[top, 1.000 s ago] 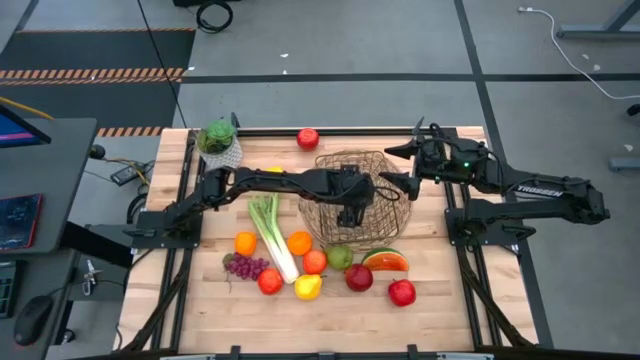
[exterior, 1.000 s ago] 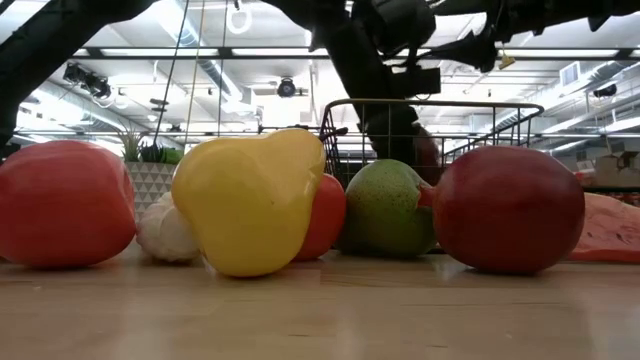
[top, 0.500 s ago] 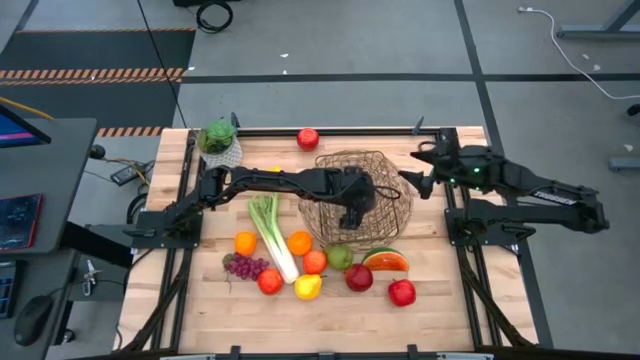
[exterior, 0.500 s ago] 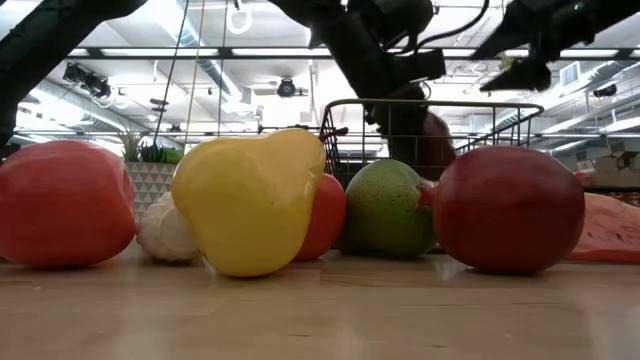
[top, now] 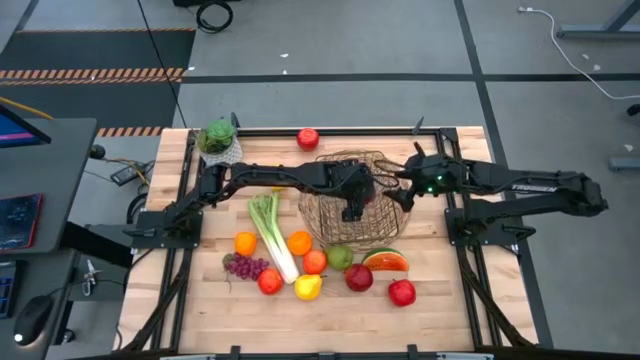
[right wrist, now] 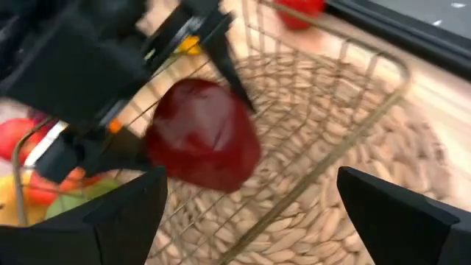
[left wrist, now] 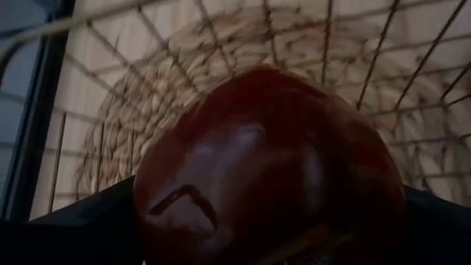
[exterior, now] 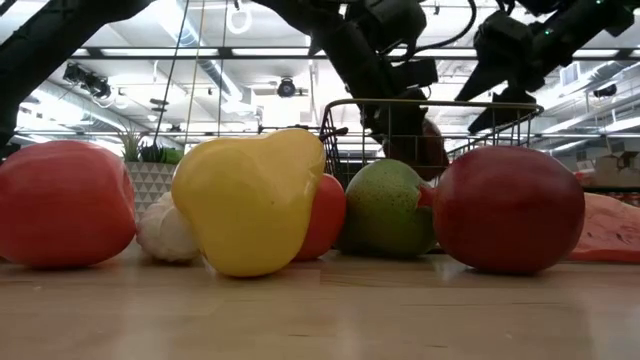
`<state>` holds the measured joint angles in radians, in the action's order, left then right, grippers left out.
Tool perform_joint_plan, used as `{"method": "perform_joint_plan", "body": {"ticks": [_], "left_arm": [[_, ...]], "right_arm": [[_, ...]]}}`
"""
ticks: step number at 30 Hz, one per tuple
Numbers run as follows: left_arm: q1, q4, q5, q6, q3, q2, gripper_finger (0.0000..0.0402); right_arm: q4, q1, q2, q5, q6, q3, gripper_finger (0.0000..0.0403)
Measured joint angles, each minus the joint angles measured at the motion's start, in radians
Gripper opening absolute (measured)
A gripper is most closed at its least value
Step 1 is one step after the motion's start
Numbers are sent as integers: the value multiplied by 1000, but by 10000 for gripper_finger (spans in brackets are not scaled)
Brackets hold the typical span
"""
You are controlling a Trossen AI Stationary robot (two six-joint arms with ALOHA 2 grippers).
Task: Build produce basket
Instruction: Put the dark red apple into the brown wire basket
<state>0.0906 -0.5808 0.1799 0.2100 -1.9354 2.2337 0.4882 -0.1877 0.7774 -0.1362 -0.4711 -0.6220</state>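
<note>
A: On the wooden counter [top: 200,300], what do you see?

B: A big wire basket [top: 330,222] near the middle. Grey floor lies all around.

A: Any free room?

B: Yes, the front strip is bare wood.

A: How many apples?

B: Three red ones lie on the wood, and one sits by the far edge.

A: And the tools?

B: The left tool [top: 352,207] holds a dark red apple [right wrist: 202,136] inside the basket. The right tool [top: 402,185] is spread wide over the rim.

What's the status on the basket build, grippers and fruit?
Left gripper over the basket, jaws around a dark red apple. Right gripper at the basket's rim, jaws open, empty. Rest of the produce on the table, nothing blocking.
</note>
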Motion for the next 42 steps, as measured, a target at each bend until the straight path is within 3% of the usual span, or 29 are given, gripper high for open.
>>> {"method": "perform_joint_plan", "body": {"ticks": [4,9,21,42], "left_arm": [[-3,-2,-1,10,0,0,400],[-4,5,-1,8,0,0,400],[-3,31,1,-9,0,-6,400],[-12,76,15,18,2,-15,400]], "right_arm": [[-14,39,51,-1,-5,0,400],[-107,66,101,-64,24,-1,400],[-114,90,177,-214,78,-19,400],[-90,90,211,-229,83,-18,400]]}}
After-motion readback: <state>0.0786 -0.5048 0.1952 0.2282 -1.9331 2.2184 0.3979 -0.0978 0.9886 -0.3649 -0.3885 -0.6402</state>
